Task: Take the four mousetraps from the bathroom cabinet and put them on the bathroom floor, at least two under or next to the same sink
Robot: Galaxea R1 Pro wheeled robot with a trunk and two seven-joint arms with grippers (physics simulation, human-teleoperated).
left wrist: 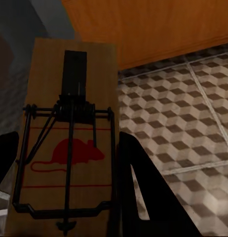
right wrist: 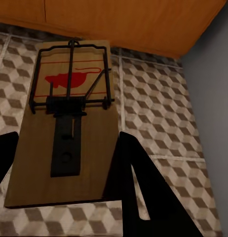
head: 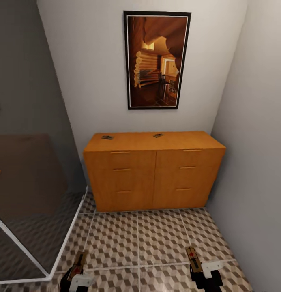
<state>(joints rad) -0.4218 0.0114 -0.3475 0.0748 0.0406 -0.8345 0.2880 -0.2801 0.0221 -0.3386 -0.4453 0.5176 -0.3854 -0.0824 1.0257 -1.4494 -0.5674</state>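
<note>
The orange-brown cabinet [head: 154, 174] stands against the far wall. Two mousetraps lie on its top, one at the left [head: 107, 137] and one near the middle [head: 158, 135]. Low in the head view, my left gripper [head: 77, 271] is shut on a third mousetrap [left wrist: 69, 148], held above the cube-patterned bathroom floor [head: 156, 235]. My right gripper [head: 196, 267] is shut on a fourth mousetrap [right wrist: 69, 133], also held over the tiles. Each wrist view has a dark finger on either side of its board. The sink is out of view.
A glass shower screen with a white frame [head: 35, 243] takes up the left side. The grey right wall [head: 258, 182] runs close to the cabinet's end. A framed picture [head: 157, 60] hangs above the cabinet. Open tiles lie between me and the cabinet.
</note>
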